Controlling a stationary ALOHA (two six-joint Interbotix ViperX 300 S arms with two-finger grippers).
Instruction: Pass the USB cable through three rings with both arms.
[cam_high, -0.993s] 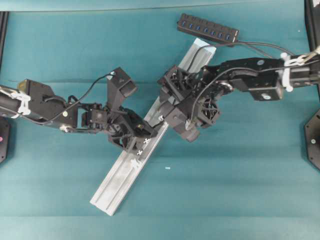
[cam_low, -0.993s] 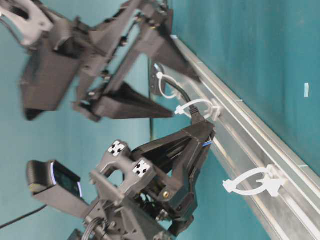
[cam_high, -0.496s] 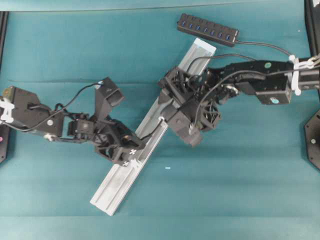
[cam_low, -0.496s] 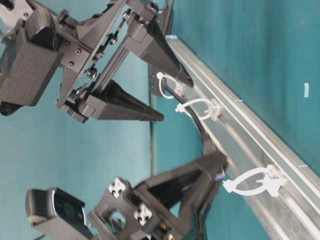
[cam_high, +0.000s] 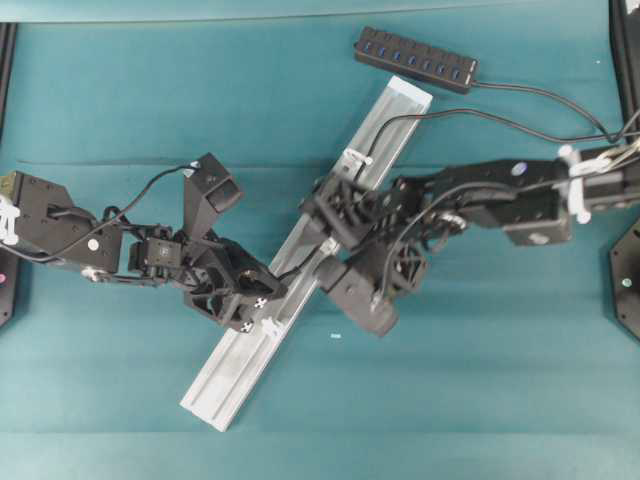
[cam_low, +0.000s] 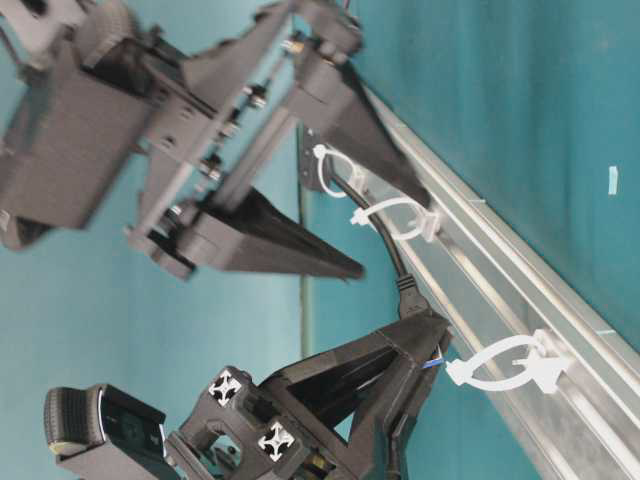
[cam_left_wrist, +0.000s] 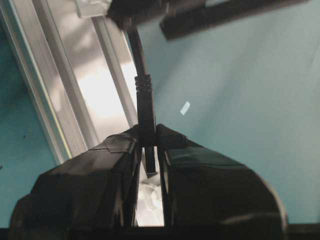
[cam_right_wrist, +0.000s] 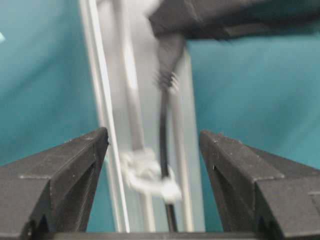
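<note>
Left tool (cam_left_wrist: 149, 150) clamped on the plug end of the USB cable (cam_left_wrist: 145, 107), tips over the silvery rail (cam_high: 262, 338), between the middle ring (cam_low: 398, 220) and the last ring (cam_low: 505, 366). Cable running up and away from that tool along the rail, already through two of the three rings (cam_low: 328, 165), then off the rail's far end to the right across the teal tabletop (cam_high: 450, 380). Last ring just beyond the left tool's tips, not yet threaded. Right tool (cam_right_wrist: 152, 165) spread wide, holding nothing, fingers (cam_right_wrist: 60, 175) straddling the rail with cable and a blurred ring between them.
</note>
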